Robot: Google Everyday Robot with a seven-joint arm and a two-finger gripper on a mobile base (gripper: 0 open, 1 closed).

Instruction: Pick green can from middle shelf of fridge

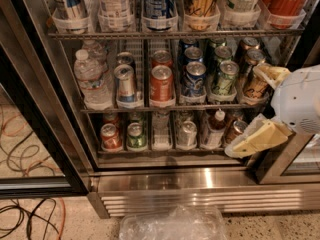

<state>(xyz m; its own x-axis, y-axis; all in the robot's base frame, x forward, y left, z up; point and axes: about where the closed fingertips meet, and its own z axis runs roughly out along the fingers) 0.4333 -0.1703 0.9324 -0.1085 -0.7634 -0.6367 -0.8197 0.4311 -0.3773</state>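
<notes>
Plastic bag (172,224): lying crumpled on the floor, well below the green can and nearest the camera.
Fridge (200,181): standing open to view, its steel base and grille running below the green can.
Pincer (245,111): hanging at the right edge, in front of the racks, just right of the green can and nearer the camera.
Pincer state: gaping wide and holding nothing. One finger (272,75) is sitting level with the can tops. The other is sloping down below the shelf edge.
Middle shelf (165,105): carrying the green can, as the surface, in a row of short cans with a water bottle (91,81) far left of it.
Green can (224,79): standing upright at the front of its lane, with more cans queuing behind it.
Neighbours: a blue can (194,80) is touching or nearly touching the green can's left side. A brown can (255,86) is standing just right of it, partly covered by the upper finger.
Deciding relation: the green can is lying left of and deeper than the pincer, long axis vertical. The brown can is sitting between the two, so the reach is likely calling for a leftward shift before going in.
</notes>
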